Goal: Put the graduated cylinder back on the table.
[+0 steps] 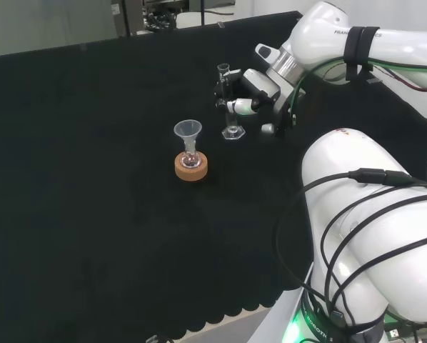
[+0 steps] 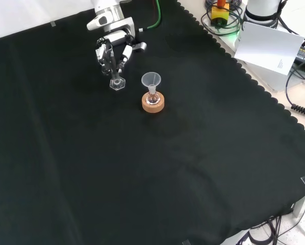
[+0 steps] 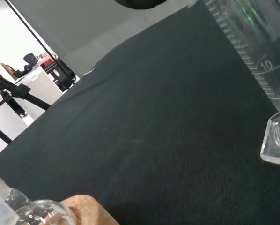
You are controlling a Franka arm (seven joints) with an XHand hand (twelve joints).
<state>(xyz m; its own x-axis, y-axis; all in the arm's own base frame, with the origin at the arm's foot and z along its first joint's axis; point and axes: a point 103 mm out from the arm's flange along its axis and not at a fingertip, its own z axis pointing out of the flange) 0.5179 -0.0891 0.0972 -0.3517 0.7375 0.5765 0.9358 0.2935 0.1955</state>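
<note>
A clear graduated cylinder (image 1: 228, 100) stands upright, and its hexagonal foot (image 1: 233, 133) is down at the black cloth. The hand (image 1: 248, 94) is beside its upper half, with fingers and thumb curled round the tube. In the front view the hand (image 2: 115, 47) comes in from the top and the cylinder (image 2: 115, 69) hangs below it, foot (image 2: 118, 84) on the cloth. The wrist view shows the scaled tube (image 3: 252, 42) and its foot (image 3: 278, 145) close by; the foot appears to rest on the cloth.
A small flask with a clear funnel (image 1: 188, 131) in its neck sits on a cork ring (image 1: 191, 168), just left of the cylinder in the head view. In the front view the cork ring (image 2: 153, 103) stands right of the cylinder's foot. The arm's white links (image 1: 370, 214) are at the right of the head view.
</note>
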